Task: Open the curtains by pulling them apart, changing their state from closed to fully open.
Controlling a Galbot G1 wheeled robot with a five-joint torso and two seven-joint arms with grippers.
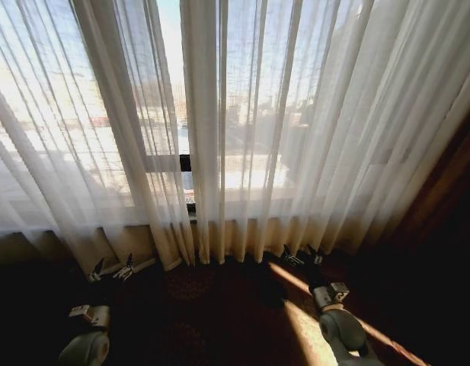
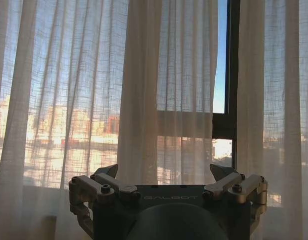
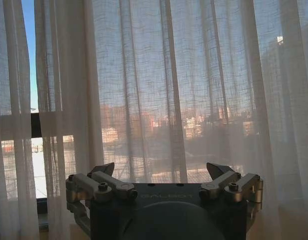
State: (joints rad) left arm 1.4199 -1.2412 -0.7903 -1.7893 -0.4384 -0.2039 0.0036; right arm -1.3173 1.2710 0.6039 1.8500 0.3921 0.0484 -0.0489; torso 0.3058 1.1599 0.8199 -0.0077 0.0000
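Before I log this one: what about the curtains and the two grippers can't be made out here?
- Curtains: tops and rail cut off by the upper edge, head view and both wrist views.
- Left gripper, right gripper: tiny and dark in head view; contact with the hems unclear.

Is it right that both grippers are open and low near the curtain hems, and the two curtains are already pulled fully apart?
Not quite. Both the left gripper and right gripper are open and low near the hems, but the curtains are nearly closed: the head view shows only a narrow gap between the two panels.
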